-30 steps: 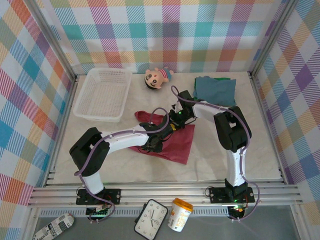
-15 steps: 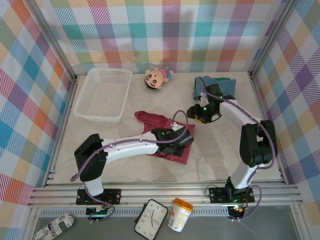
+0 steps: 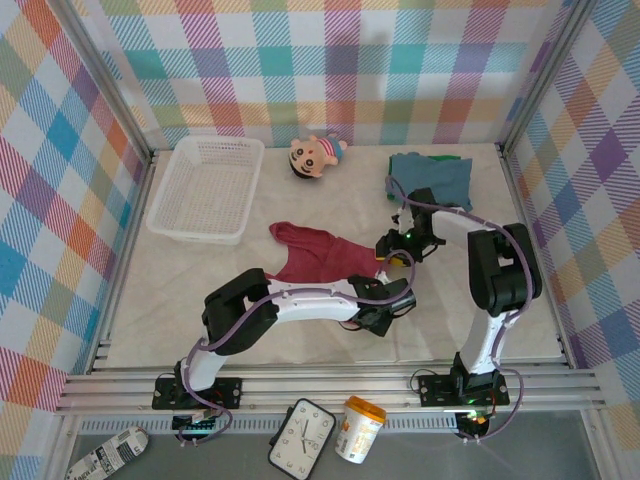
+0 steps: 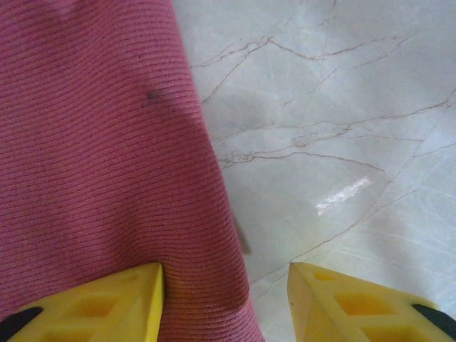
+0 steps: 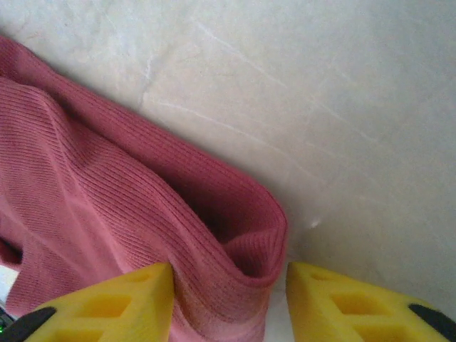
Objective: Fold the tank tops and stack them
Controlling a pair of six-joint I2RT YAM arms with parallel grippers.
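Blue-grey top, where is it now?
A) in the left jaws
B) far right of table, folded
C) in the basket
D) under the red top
B: the blue-grey top lies folded at the far right of the table, with a green edge showing behind it.

Honestly, you won't get any readable text out of these. In the top view, along the bottom edge of the frame, the clock [image 3: 301,439] has marks round its dial, but they're too small to make out as numbers. The orange-lidded tub [image 3: 360,428] right next to it has a label too blurry to read. The packet [image 3: 108,453] in the lower left corner has dark print on it, also illegible. Both wrist views: no writing at all.
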